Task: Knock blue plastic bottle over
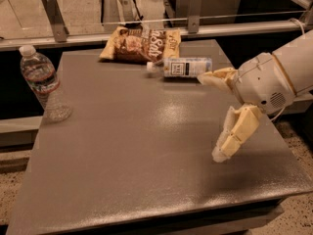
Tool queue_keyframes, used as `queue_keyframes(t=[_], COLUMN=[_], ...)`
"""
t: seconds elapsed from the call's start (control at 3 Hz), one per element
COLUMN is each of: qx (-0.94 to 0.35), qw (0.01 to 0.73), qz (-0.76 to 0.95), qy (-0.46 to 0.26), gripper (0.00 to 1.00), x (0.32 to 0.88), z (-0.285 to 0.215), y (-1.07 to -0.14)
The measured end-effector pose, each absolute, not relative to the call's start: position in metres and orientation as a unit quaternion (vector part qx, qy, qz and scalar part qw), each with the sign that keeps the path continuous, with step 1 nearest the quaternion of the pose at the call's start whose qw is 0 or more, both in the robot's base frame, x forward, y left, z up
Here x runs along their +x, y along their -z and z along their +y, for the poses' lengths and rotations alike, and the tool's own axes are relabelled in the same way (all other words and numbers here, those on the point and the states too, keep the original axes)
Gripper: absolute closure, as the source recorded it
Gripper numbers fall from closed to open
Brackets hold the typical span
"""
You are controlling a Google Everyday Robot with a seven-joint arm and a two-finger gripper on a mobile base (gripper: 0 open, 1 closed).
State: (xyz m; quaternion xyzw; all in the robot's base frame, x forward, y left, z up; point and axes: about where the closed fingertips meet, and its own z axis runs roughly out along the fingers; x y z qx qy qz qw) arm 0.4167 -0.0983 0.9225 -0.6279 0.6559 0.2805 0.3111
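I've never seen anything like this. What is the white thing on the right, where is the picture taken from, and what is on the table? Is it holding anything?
The white thing is a robot's arm, reaching in from the right. At its end is the gripper, a hand with two pale fingers, spread wide and holding nothing. There is one camera, looking down on the grey table; where it is mounted is not known. On the table lie three things: the blue plastic bottle, already on its side near the far edge, just beyond the upper finger; a snack bag behind it; and a taller water bottle standing upright at the left edge.
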Motion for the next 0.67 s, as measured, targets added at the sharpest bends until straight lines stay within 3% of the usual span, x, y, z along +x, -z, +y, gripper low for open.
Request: queue_keyframes(t=[0.67], qx=[-0.621], qw=[0.384], qz=[0.629], qy=[-0.269], gripper=[0.00], x=[0.385], z=[-0.153], y=[-0.976])
